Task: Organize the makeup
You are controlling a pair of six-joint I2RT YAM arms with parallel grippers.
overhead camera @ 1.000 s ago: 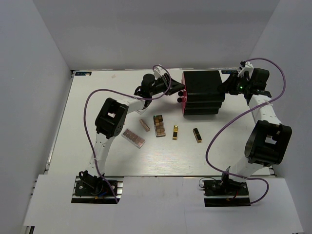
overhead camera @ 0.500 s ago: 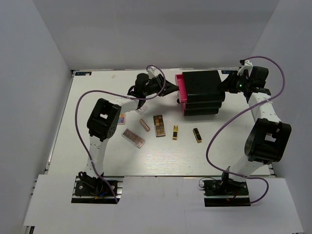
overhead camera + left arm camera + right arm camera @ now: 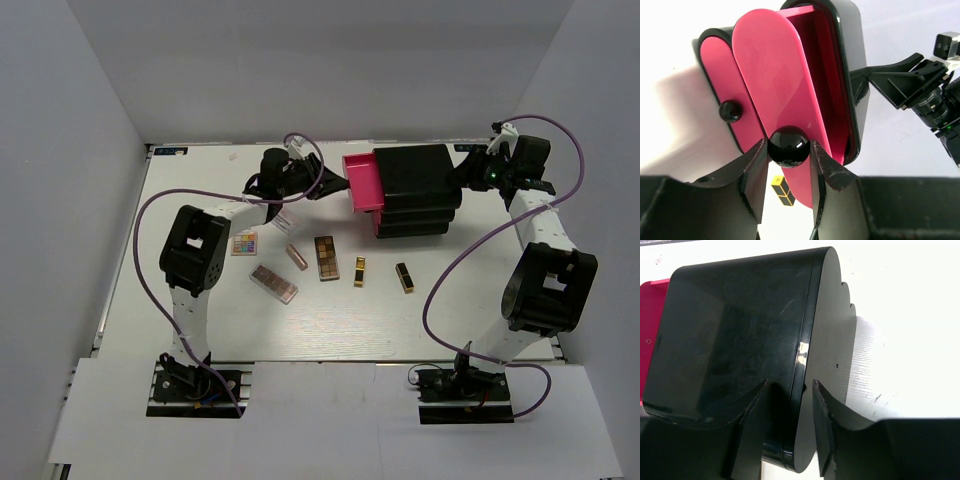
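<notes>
the left fingers (image 3: pixel 788 156) are clamped on the round black knob (image 3: pixel 788 144) of the top pink drawer (image 3: pixel 771 75), which stands partly out of the black box (image 3: pixel 420 188) toward 9 o'clock. the knob is smooth and round, so i judge it could slip out of the grip if the pull goes a little upward or sideways; a crooked pull could also jam the drawer in its slot, and a too long pull could take it fully out and tip it onto the surface. the left arm (image 3: pixel 198 250) lies just beside a small coloured palette (image 3: pixel 244 243), so a wide backward move of it could push that piece away. at the 3 o'clock side of the box the right fingers (image 3: pixel 789 390) seem closed on its back edge, one finger on each side; if this hold is weak, the whole box may slide or turn together with the drawer. the makeup (image 3: pixel 326 264) is not yet inside: it lies on the white surface (image 3: pixel 470 320) at 6 to 8 o'clock from the box, and after the coloured palette come a pink palette (image 3: pixel 274 284), a rose-gold tube (image 3: pixel 296 257), a brown palette (image 3: pixel 326 252), a gold lipstick (image 3: pixel 359 271) and a black-and-gold lipstick (image 3: pixel 404 277), all apart from each other. plain pale walls (image 3: pixel 60 150) close the surface at 9, 12 and 3 o'clock.
</notes>
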